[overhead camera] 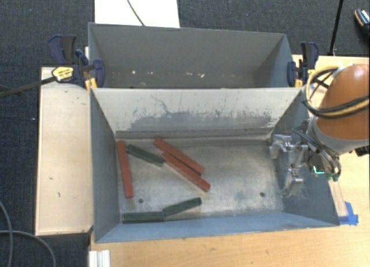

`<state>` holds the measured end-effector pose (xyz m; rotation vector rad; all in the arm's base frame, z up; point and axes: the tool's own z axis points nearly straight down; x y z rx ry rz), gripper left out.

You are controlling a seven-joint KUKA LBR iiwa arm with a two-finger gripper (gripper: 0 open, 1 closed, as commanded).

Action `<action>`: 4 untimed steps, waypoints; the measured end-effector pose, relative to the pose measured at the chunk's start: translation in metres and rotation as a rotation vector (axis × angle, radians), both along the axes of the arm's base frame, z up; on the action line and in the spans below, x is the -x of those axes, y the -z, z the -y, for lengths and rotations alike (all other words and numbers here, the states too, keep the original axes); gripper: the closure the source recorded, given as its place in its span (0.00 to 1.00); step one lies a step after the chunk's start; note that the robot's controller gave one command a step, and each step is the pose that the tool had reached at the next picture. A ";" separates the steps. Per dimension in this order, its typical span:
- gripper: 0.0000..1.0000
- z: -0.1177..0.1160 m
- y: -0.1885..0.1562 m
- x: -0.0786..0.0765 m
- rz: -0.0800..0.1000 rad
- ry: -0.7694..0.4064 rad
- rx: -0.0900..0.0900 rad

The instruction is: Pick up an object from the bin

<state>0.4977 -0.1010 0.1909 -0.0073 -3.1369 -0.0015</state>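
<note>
The robot arm (338,127), capped with an orange cover (347,95) looped with black cables, reaches into the grey metal bin (191,115) from the bin's right side. Its gripper (291,179) hangs low at the bin's right end, just beside the sloping right wall, over bare floor. Whether the gripper is spread or closed cannot be told from this angle, and nothing shows in its grasp.

Six slim sticks lie scattered across the bin's left half and middle, all well apart from the gripper. A red-brown stick (124,169) runs along the foot of the bin's left wall, roughly parallel to it. Just beside it, toward the bin's middle, a short dark green stick (145,155) lies at a slant. Two longer red-brown sticks sit side by side near the bin's centre, both angled down toward the bin's front right: the upper red-brown stick (178,155) and the lower red-brown stick (187,172), which appear to touch along part of their length. The lower one's far end is the piece nearest the gripper. Near the bin's front wall, a tilted dark green stick (182,205) meets the end of a flat dark green stick (143,217), which lies along that wall.
</note>
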 end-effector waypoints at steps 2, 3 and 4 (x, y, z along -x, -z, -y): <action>0.00 -0.198 0.121 -0.004 0.009 -0.008 -0.004; 1.00 -0.193 0.120 -0.003 0.007 -0.008 0.001; 1.00 -0.199 -0.030 -0.015 0.015 -0.046 -0.001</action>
